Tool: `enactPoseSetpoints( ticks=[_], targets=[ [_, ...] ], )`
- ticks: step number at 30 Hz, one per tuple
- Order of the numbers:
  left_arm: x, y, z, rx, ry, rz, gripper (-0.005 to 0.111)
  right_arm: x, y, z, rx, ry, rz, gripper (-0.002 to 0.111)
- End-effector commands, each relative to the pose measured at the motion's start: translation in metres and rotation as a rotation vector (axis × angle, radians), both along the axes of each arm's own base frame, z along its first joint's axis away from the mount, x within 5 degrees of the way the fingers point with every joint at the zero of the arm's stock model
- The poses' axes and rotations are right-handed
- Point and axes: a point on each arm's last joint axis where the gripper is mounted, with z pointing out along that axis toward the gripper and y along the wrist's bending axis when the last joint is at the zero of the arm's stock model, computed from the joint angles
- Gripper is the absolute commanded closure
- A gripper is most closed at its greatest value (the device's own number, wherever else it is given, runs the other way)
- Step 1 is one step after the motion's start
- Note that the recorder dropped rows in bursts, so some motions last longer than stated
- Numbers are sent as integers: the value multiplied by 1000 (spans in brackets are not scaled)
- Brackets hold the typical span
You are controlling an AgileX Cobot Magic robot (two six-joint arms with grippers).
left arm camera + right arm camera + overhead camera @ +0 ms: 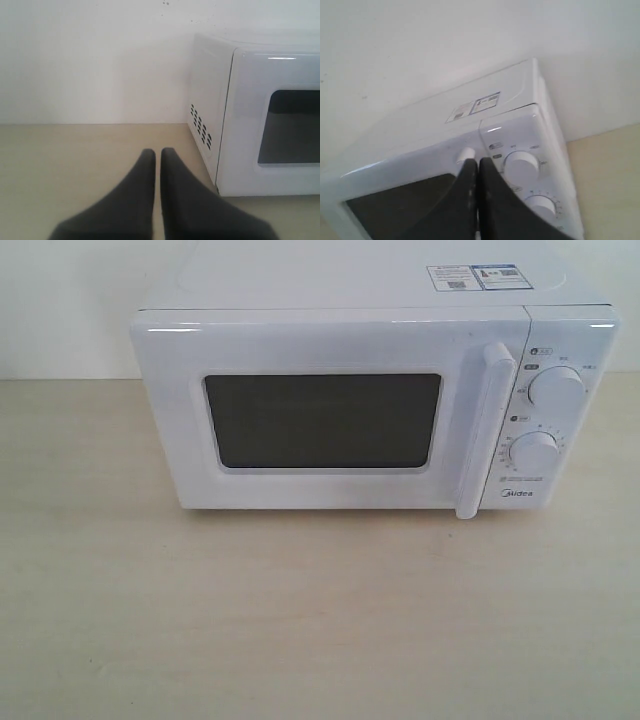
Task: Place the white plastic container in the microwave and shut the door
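Note:
The white microwave (330, 285) stands at the back of the table with its door (170, 420) shut and the bar handle (485, 430) upright beside two dials (556, 390). The white plastic container is out of view. No arm shows in the exterior view. My left gripper (157, 151) is shut on nothing, hovering over the table beside the microwave (240, 125) and its vented side wall. My right gripper (477, 161) is shut and empty, its tips well short of the microwave and touching nothing.
The light wooden table (300, 620) stretches in front of the microwave and to both sides. A white wall (90, 60) rises behind it. Stickers (473, 277) lie on the microwave's top.

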Motion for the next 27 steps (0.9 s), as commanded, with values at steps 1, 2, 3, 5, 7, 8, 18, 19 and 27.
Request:
enactPoseSetpoints(
  ticks=[1,2,3,5,7,8,18,19,27],
  targets=[
    [0,0,-1,-9,-2,5,102,-19,-12,-21,4,-67,-118,108],
    [0,0,-1,-9,-2,5,102,-22,-13,-25,8,-80,-139,108],
    [0,0,-1,-9,-2,5,102,-25,-14,-29,9,-94,-154,108],
    [0,0,-1,-9,-2,5,102,-30,-15,-34,10,-120,-167,108],
    [0,0,-1,-9,-2,5,102,-32,-15,-36,22,-136,-168,108],
    [0,0,-1,-9,-2,5,102,-33,-15,-36,25,-142,-167,108],
    [0,0,-1,-9,-2,5,102,-33,-15,-36,54,-140,-164,108],
    [0,0,-1,-9,-2,5,102,-33,-15,-36,54,-140,-164,108],
    [0,0,-1,-9,-2,5,102,-33,-14,-37,-69,-150,-170,108]
  ],
)
